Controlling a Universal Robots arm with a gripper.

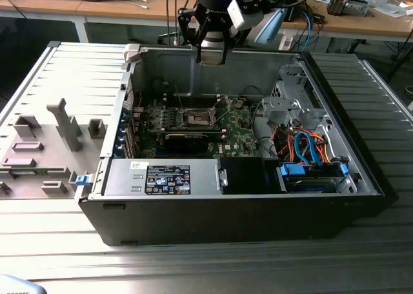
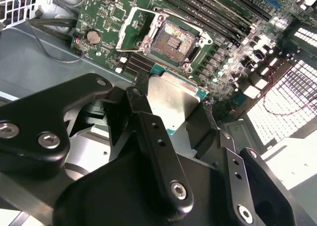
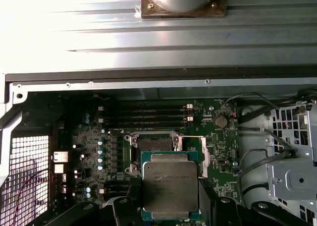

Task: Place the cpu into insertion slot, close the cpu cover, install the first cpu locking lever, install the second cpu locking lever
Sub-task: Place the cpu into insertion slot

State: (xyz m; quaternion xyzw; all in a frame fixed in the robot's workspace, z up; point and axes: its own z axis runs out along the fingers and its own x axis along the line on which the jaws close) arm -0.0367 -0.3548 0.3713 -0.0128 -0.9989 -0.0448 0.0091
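Observation:
My gripper (image 1: 211, 54) hangs high over the back wall of the open computer case (image 1: 258, 223) and is shut on the cpu (image 3: 170, 184), a flat square chip with a dull silver top. In both wrist views the black fingers (image 3: 125, 206) clamp the chip by two opposite edges. The cpu (image 2: 174, 101) is held well above the motherboard. Below it lies the insertion slot (image 2: 173, 40), a dark square socket with its contacts bare. The cpu cover (image 2: 132, 31) is swung open to one side of the slot. In the exterior view the insertion slot (image 1: 198, 117) sits mid-board.
A long black bank of memory slots lies just in front of the slot. Memory slots (image 3: 148, 114) run behind it. A power supply box (image 1: 161, 175), a drive cage (image 1: 290, 100) and orange and blue cables (image 1: 310, 149) crowd the case. A grey fixture tray (image 1: 39, 146) stands outside.

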